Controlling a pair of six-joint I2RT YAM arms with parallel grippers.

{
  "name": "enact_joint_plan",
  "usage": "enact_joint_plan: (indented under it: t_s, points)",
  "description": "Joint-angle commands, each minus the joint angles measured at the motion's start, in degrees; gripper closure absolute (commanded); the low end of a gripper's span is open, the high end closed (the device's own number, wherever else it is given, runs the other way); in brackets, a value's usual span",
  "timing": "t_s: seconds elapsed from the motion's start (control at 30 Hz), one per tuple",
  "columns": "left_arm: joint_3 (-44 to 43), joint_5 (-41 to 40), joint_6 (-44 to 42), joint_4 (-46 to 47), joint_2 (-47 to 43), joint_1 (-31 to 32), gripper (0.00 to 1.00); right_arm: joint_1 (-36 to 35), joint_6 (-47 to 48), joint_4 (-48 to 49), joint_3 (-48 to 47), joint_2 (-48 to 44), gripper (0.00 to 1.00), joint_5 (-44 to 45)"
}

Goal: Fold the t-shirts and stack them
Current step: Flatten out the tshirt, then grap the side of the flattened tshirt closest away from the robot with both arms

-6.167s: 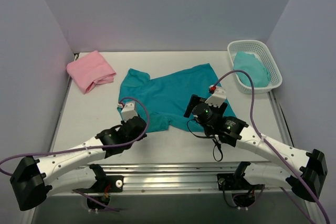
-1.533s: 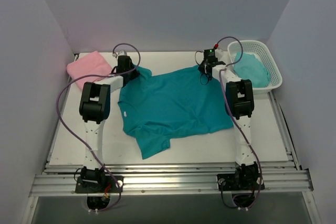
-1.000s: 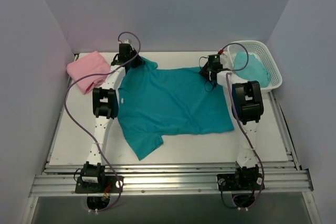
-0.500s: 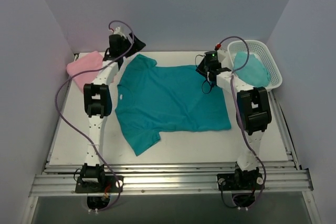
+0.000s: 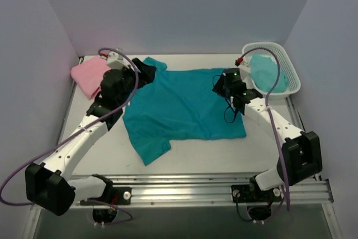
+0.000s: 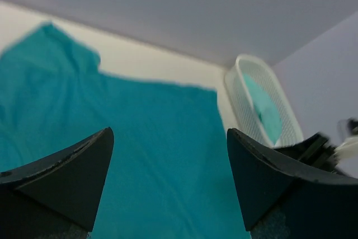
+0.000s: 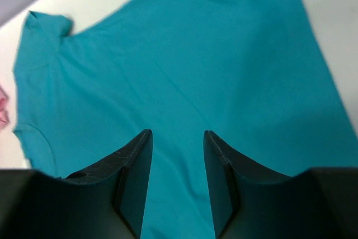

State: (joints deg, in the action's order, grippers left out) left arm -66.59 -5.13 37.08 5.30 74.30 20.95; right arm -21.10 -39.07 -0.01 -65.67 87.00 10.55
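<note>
The deep teal t-shirt [image 5: 184,107] lies spread flat in the middle of the table, one sleeve pointing to the near left. The pink t-shirt [image 5: 88,76] sits folded at the back left. My left gripper [image 5: 146,73] hovers over the teal shirt's far left shoulder. In the left wrist view it [image 6: 168,138] stands wide open, with only teal cloth [image 6: 140,110] below. My right gripper [image 5: 219,85] hangs over the shirt's far right part. In the right wrist view it [image 7: 178,135] is open with nothing between its fingers, the shirt [image 7: 196,54] flat beneath.
A white mesh basket [image 5: 286,60] at the back right holds a lighter teal cloth [image 5: 267,74]. It also shows in the left wrist view as a basket [image 6: 239,90]. Side walls close in the table on both sides.
Both arms have drawn back from the far edge toward the middle. The left gripper has opened and let go of the teal shirt's shoulder. The shirt now lies flatter and squarer.
</note>
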Motion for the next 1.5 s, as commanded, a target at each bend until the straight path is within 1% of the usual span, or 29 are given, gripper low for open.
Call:
enact_joint_plan:
  t_s: [0.0,0.03,0.1,0.17,0.2,0.27,0.3,0.4,0.47,0.5,0.57,0.6,0.63,0.7,0.73,0.77,0.8,0.83,0.87,0.9,0.93,0.97,1.0,1.03,1.07,1.1,1.13,1.23,1.47]
  points:
    - [14.62,-17.58,2.99,-11.86,-7.11,10.75,0.10,-0.78,-1.27,-10.00,8.60,-11.82,0.62,4.04]
    - [17.34,-20.68,5.87,-13.28,-8.72,18.09,0.10,-0.69,-1.45,-12.18,13.33,-18.38,0.64,4.22]
    - [23.24,-28.74,11.58,-21.35,-12.32,24.81,0.11,-0.78,-1.62,-14.57,17.92,-25.53,0.67,4.31]
    - [29.98,-31.34,22.12,-27.34,-15.66,33.43,0.11,-0.69,-0.92,-15.63,23.38,-35.12,0.65,-0.68]
    - [32.29,-32.74,29.73,-28.75,-16.98,35.89,0.11,-0.78,-0.40,-17.98,24.61,-38.10,0.48,-2.09]
    - [38.16,-33.45,35.58,-30.69,-20.14,42.75,0.13,-1.04,-1.70,-20.63,27.43,-45.32,0.12,-6.12]
    - [39.42,-34.94,41.00,-31.83,-21.03,44.95,0.14,-1.05,-3.19,-20.47,28.74,-48.91,0.01,-8.76]
    - [41.36,-38.28,50.86,-40.96,-22.62,52.25,0.14,-1.22,-8.64,-18.99,33.40,-52.45,0.00,-14.75]
    - [41.36,-40.22,51.95,-43.97,-22.62,54.45,0.14,-1.31,-8.84,-19.84,33.16,-52.73,0.00,-12.32]
    - [41.10,-40.92,48.91,-43.36,-22.62,55.07,0.14,-1.40,-8.31,-22.98,32.11,-52.12,0.00,-5.17]
    - [40.40,-43.56,45.12,-39.68,-21.75,56.39,0.12,-1.40,-5.85,-24.77,28.08,-49.83,0.00,-0.46]
    - [39.26,-44.00,38.83,-37.84,-21.14,57.00,0.11,-1.48,-6.28,-24.08,27.62,-48.26,0.02,-0.53]
    - [38.73,-44.61,35.64,-33.47,-20.61,57.18,0.01,-1.66,-5.15,-22.07,27.44,-47.46,0.08,-1.14]
    - [38.81,-46.46,30.01,-27.83,-19.11,57.18,0.06,-1.92,-7.23,-17.60,28.22,-44.57,0.10,1.21]
    - [40.38,-47.51,29.28,-20.84,-19.28,57.18,0.06,-1.92,-8.03,-14.61,29.18,-43.42,0.07,-0.51]
    - [41.96,-47.78,28.15,-16.51,-19.81,57.18,0.06,-1.84,-7.87,-4.92,30.93,-42.36,0.03,-3.75]
    - [43.98,-47.52,22.04,-10.55,-20.77,57.18,0.06,-0.97,-8.73,-0.21,34.87,-39.22,0.01,-7.78]
    - [49.31,-46.56,17.63,4.04,-21.82,57.10,0.06,-0.26,-9.61,5.32,36.91,-36.93,0.00,-16.96]
    - [51.71,-45.68,13.50,10.11,-24.36,57.10,0.06,0.70,-10.23,14.68,38.76,-34.47,0.01,-21.14]
    - [52.86,-45.15,9.28,13.39,-26.12,57.10,0.06,2.10,-11.89,17.82,40.34,-28.70,0.00,-24.23]
    - [52.09,-46.37,9.67,9.85,-29.62,57.10,0.06,2.03,-11.12,17.85,39.23,-25.86,0.00,-26.26]
    - [49.91,-48.81,13.51,2.33,-31.13,57.01,0.06,1.07,-9.46,16.29,37.65,-23.57,0.00,-24.28]
    - [47.10,-53.54,26.77,-9.75,-32.28,56.84,0.06,-0.68,-6.40,12.18,35.63,-20.06,0.00,-19.04]
    - [44.47,-54.54,33.17,-30.84,-32.90,56.22,0.06,-5.04,-6.46,7.70,31.09,-18.55,0.00,-11.07]
    - [39.83,-55.60,38.63,-39.66,-32.65,56.04,0.06,-6.31,-6.98,0.70,29.30,-17.32,0.00,3.20]
    - [38.39,-56.65,44.77,-50.89,-32.21,56.04,0.06,-6.49,-8.12,-1.11,28.15,-14.78,0.00,6.04]
    - [37.42,-56.14,47.27,-54.92,-30.81,56.13,0.06,-6.06,-8.91,-2.70,26.92,-13.54,0.00,7.54]
    - [36.09,-53.77,47.64,-54.35,-28.26,56.22,0.05,-5.79,-13.29,-6.31,24.64,-9.58,0.00,12.99]
    - [41.53,-50.86,47.91,-42.66,-25.96,55.96,0.04,-3.78,-29.72,-36.26,11.20,0.70,0.00,35.32]
